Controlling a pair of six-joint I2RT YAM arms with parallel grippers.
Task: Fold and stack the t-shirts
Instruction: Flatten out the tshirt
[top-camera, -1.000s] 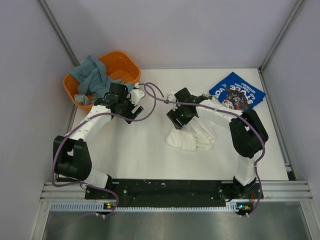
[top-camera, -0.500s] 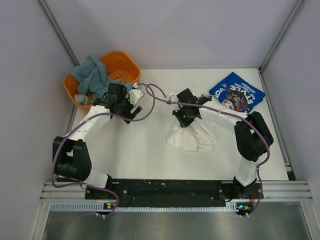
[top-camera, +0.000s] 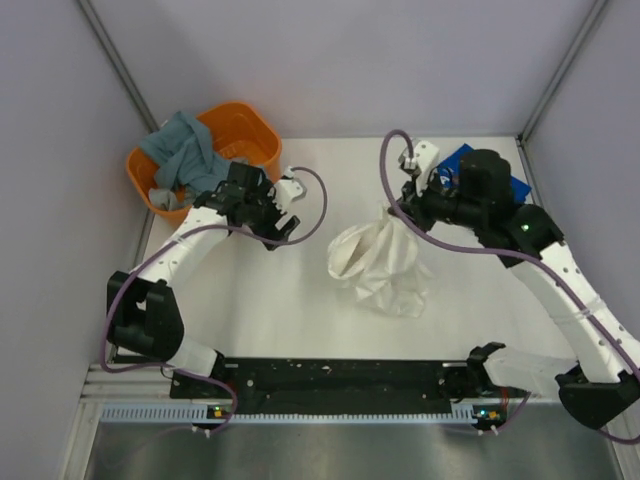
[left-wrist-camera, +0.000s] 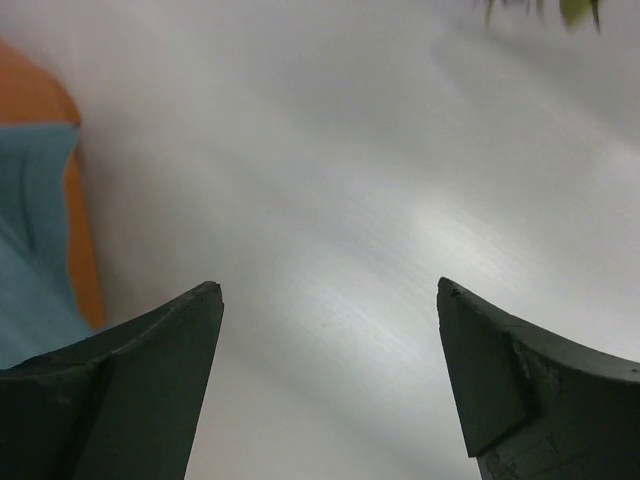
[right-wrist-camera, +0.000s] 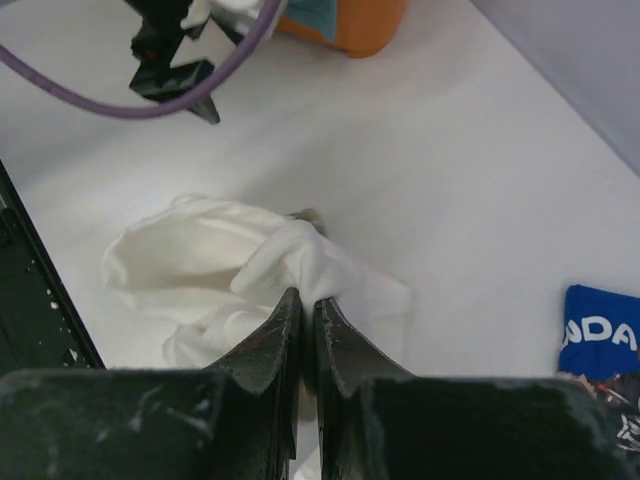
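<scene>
While your right fingers are pinched tight on a bunch of the white t-shirt, the cloth hangs down from them like a cone. The top of it is lifted off the desk. The bottom lies crumpled on the desk, near the middle. You can see the pinch best from the right wrist, where both fingers press together with a fold of white cloth between them.

The blue t-shirt lies at the far right corner of the desk, apart from the white one. From above, your right arm covers most of it. From the right wrist you can see white letters on it.

Your left fingers are wide open and hold nothing. They hang over bare desk, just beside the orange basket at the far left corner. A grey-blue cloth is heaped in the basket and spills over its rim. The white t-shirt sits between your two arms, and the left fingers do not touch it.
</scene>
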